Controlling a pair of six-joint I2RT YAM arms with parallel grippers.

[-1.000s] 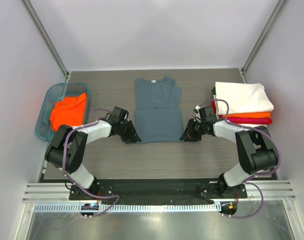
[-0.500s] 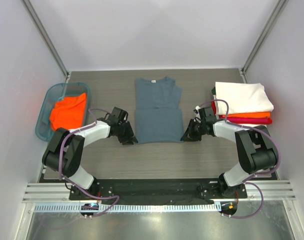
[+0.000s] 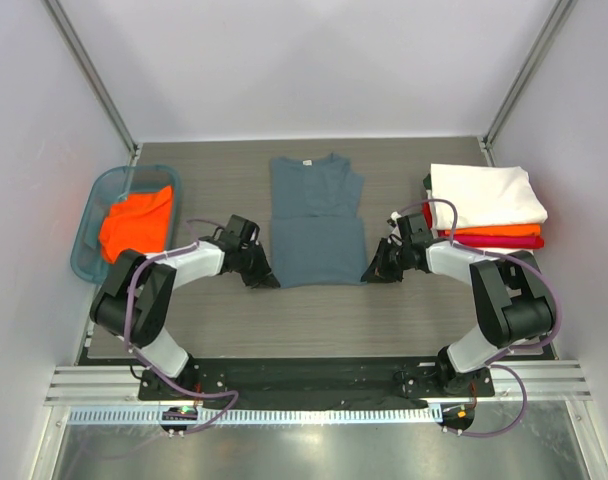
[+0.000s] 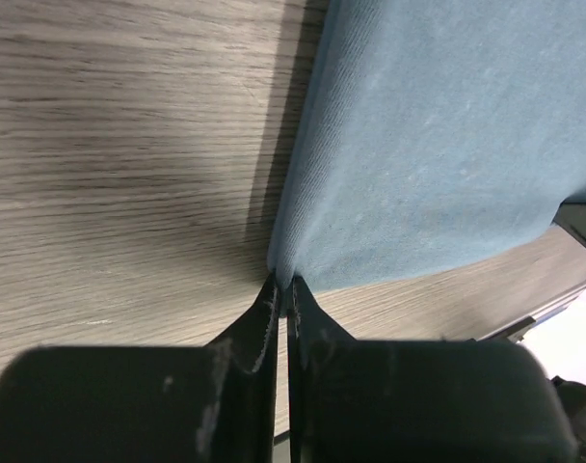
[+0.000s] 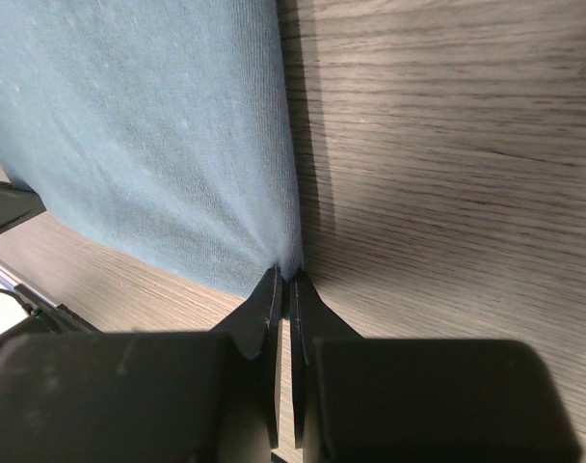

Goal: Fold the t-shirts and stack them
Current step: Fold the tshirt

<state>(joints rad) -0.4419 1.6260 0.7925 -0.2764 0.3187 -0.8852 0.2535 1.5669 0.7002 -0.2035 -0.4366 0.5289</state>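
Two arms reach in from the near edge of the table (image 3: 314, 320), wrists held low. The left gripper (image 3: 267, 277) sits at the near-left corner of the slate blue-grey t-shirt (image 3: 317, 235), and the right gripper (image 3: 372, 273) at its near-right corner.

Left wrist view: fingers pressed together, fabric corner pinched at their tips. Right wrist view: same, fingers closed with the hem corner nipped between the tips.

The shirt lies flat mid-table, partly folded. Its near part is a neat rectangle, a sleeve bulges out on the right further back, and the white neck label (image 3: 306, 162) is at the far edge.

Left of it, well apart, a teal basket (image 3: 82, 245) holds a crumpled orange t-shirt (image 3: 134, 222). On the right is a folded stack: white t-shirt (image 3: 484, 195) on top, folded orange t-shirt (image 3: 504, 231) beneath, red t-shirt (image 3: 489, 241) under that. The right forearm lies just beside the stack.
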